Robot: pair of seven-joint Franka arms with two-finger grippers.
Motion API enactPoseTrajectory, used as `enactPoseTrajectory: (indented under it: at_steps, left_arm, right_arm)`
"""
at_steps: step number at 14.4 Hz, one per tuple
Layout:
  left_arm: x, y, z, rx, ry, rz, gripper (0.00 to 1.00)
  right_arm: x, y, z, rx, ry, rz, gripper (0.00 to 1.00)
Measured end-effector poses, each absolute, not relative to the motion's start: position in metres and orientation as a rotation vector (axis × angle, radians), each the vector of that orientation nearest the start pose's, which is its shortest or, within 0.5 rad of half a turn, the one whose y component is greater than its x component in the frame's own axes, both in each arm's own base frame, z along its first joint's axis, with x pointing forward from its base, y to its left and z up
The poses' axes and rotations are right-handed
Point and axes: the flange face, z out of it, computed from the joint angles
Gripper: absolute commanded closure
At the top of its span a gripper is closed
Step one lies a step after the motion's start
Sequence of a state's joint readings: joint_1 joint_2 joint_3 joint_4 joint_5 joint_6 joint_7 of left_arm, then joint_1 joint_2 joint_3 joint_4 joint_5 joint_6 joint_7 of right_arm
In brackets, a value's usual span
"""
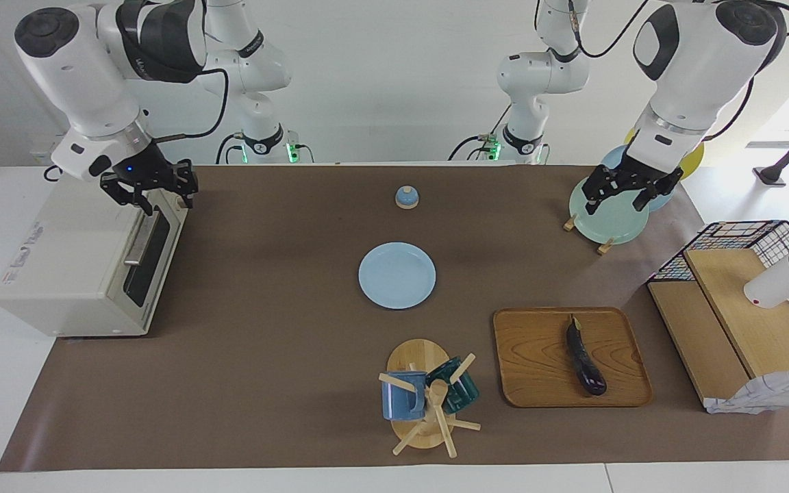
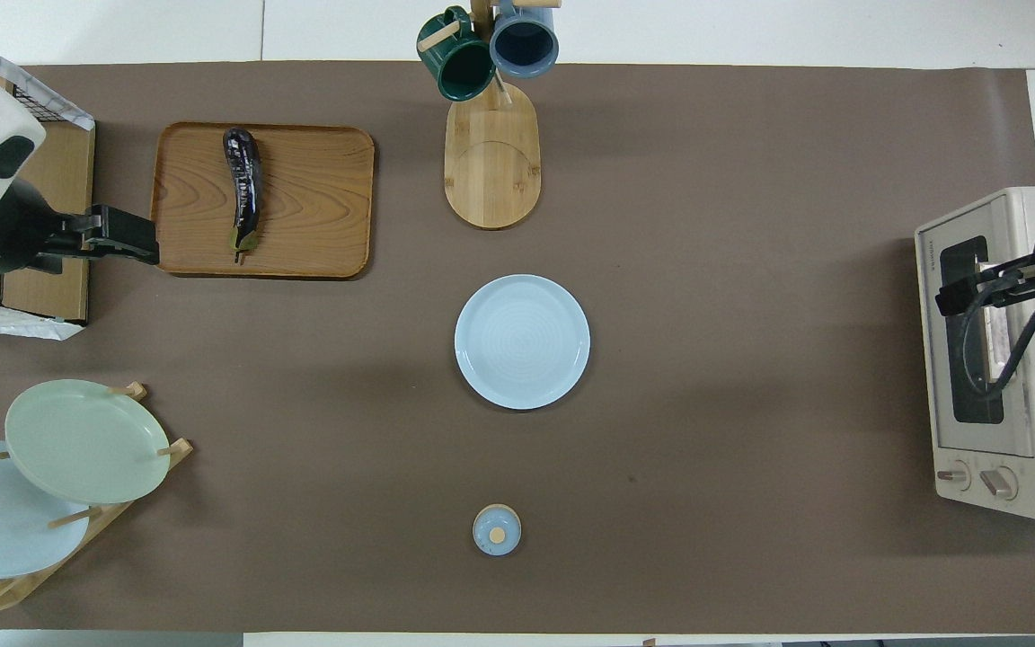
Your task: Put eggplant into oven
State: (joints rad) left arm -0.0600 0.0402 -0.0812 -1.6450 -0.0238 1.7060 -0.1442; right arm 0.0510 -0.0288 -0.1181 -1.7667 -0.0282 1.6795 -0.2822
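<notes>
Lying on tray: eggplant on the wooden tray, toward the left arm's end of the counter.
Oven: at the right arm's end, door shut.
Left end effector: fingers spread, near the edge of the wooden tray.
Right end effector: over the oven's top front edge; its fingers are partly spread; cannot tell whether they are closing.

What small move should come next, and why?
Probably lower the right gripper onto the oven door's handle: the door is shut, the gripper hangs over its top edge, and the eggplant lies untouched on the wooden tray.
</notes>
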Motion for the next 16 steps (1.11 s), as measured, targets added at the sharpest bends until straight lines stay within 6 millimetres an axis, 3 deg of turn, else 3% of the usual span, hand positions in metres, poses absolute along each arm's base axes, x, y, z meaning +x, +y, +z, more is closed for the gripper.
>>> enactPoseTrajectory:
  at_steps: [2,5,10,12,16]
  left_arm:
    - [0.596,-0.084,0.539,-3.176,-0.010,-0.015,0.00]
    - [0.639,-0.085,0.464,-3.185,0.025,-0.004,0.00]
    - [0.699,-0.088,0.354,-3.204,0.075,-0.047,0.00]
    - [0.712,-0.089,0.330,-3.209,0.089,-0.102,0.00]
    - [0.714,-0.095,0.320,-3.211,0.132,-0.157,0.04]
  right_arm:
    - [0.541,-0.059,0.544,-3.140,-0.312,0.073,1.00]
    - [0.531,-0.080,0.530,-3.233,-0.241,0.092,1.00]
    - [0.520,-0.088,0.498,-3.292,-0.193,0.067,1.00]
    - [0.515,-0.097,0.490,-3.320,-0.196,0.053,1.00]
    - [0.511,-0.106,0.485,-3.330,-0.181,0.034,1.00]
